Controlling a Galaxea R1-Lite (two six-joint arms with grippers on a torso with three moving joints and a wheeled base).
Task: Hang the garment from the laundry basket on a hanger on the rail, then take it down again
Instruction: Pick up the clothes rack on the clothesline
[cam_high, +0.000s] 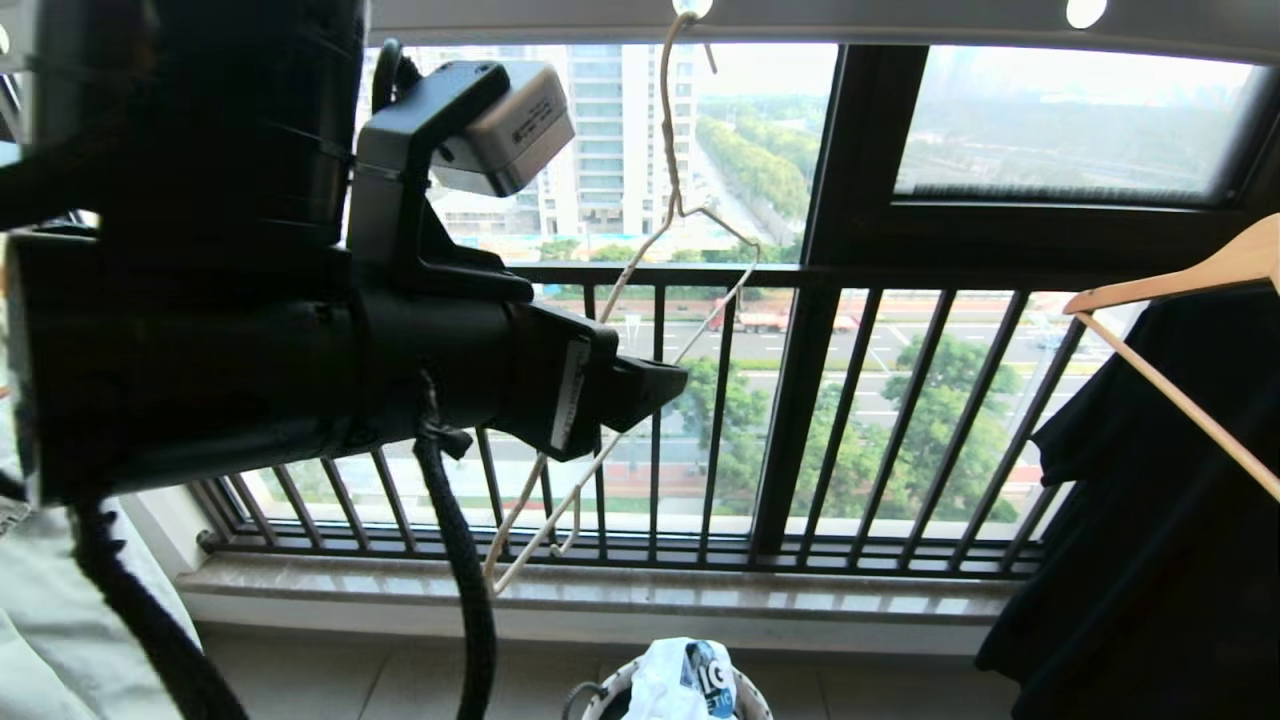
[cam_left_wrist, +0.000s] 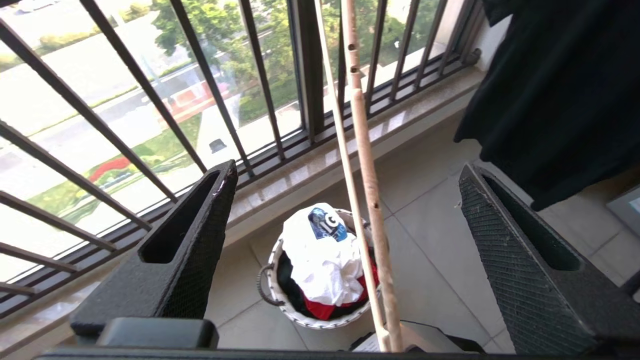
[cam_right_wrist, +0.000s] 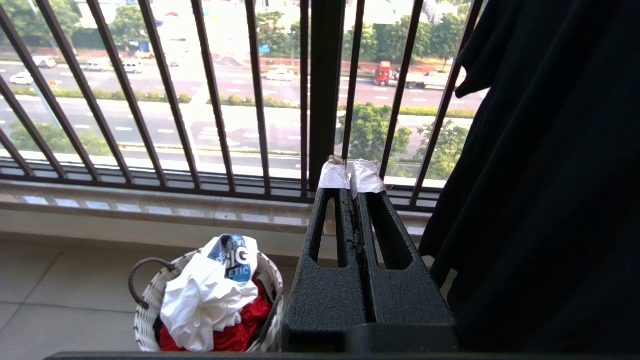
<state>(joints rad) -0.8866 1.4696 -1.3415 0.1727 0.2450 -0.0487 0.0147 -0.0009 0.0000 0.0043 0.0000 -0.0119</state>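
Two grippers are observed: the left gripper (cam_left_wrist: 345, 235) is spread wide and empty beside the bare hanger (cam_high: 672, 215), the right gripper (cam_right_wrist: 351, 176) is closed, and the garment (cam_right_wrist: 205, 295) is heaped in the laundry basket (cam_right_wrist: 147, 315).

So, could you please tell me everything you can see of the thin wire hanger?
The hanger is thin, beige wire with a long twisted neck, and it is bare, with no cloth on it. Its hook goes up to the grey rail overhead. It hangs tilted, one shoulder swung low toward the window sill, with a small end hook there. Its wire passes between the open fingers of the left tool, which do not appear to touch it.
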